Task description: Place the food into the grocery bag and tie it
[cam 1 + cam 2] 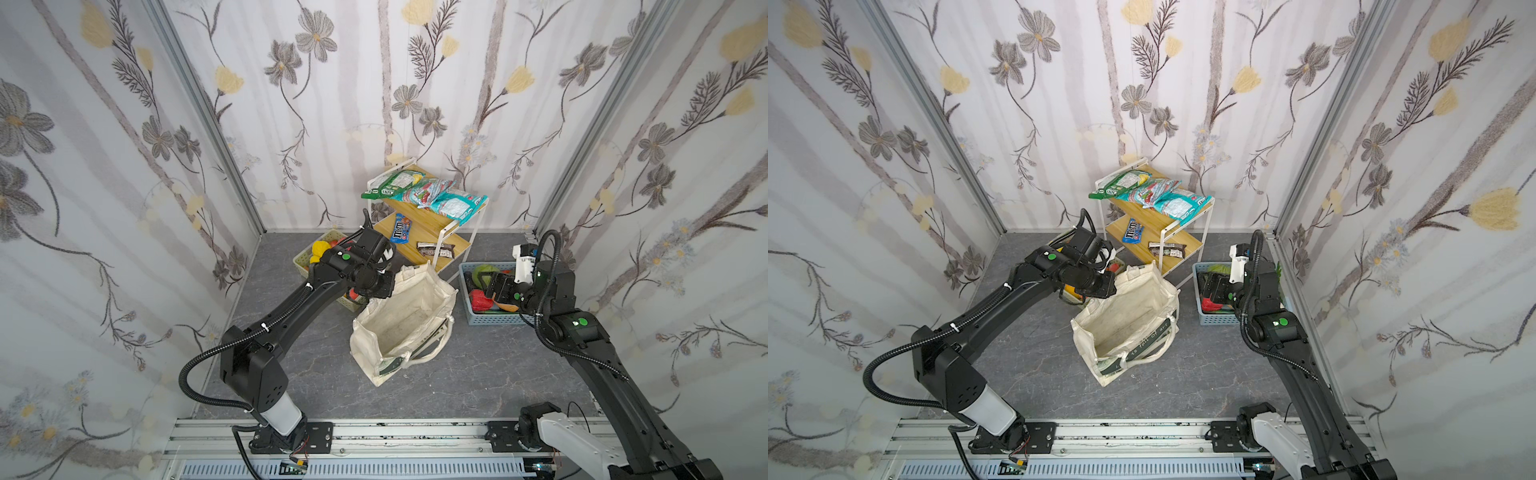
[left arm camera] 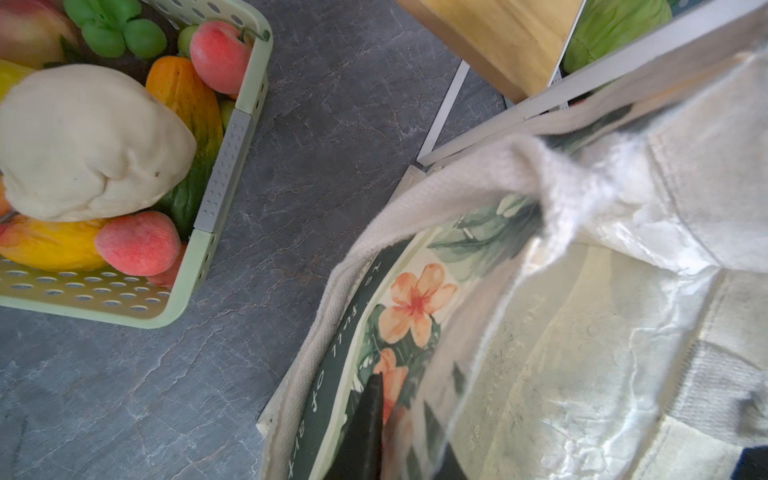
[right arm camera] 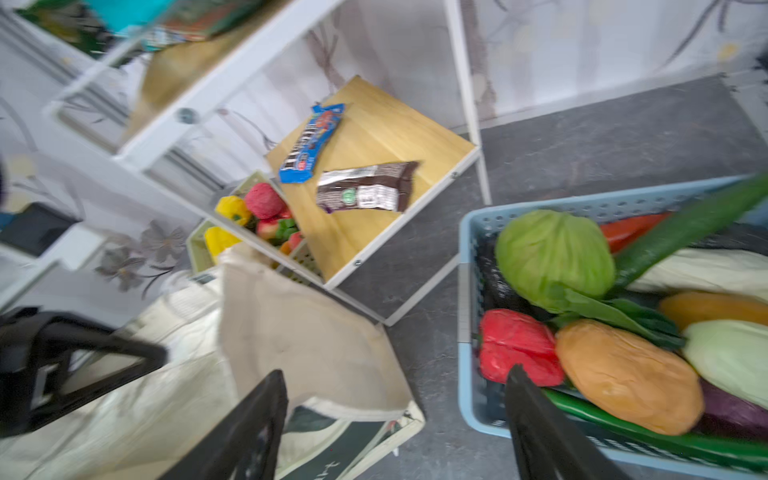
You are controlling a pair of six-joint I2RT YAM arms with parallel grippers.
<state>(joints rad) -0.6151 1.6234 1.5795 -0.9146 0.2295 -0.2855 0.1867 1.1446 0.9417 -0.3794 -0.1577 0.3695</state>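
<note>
The cream grocery bag (image 1: 409, 320) (image 1: 1129, 318) stands open mid-floor, nothing showing inside. My left gripper (image 1: 390, 284) (image 1: 1109, 286) is shut on its far-left rim; in the left wrist view one finger (image 2: 370, 415) lies on the printed outer wall (image 2: 415, 307), the other behind the lining. My right gripper (image 1: 490, 287) (image 3: 395, 399) is open and holds nothing, hanging between the bag (image 3: 311, 332) and the blue basket (image 3: 467, 266). Food in that basket includes a green cabbage (image 3: 552, 249), a red pepper (image 3: 515, 345) and an orange piece (image 3: 627, 378).
A pale green basket (image 2: 226, 166) (image 1: 302, 258) of toy fruit sits left of the bag, partly under my left arm. A white-framed wooden shelf (image 1: 432, 232) with snack packets and candy bars stands behind the bag. Grey floor (image 1: 457, 382) lies in front.
</note>
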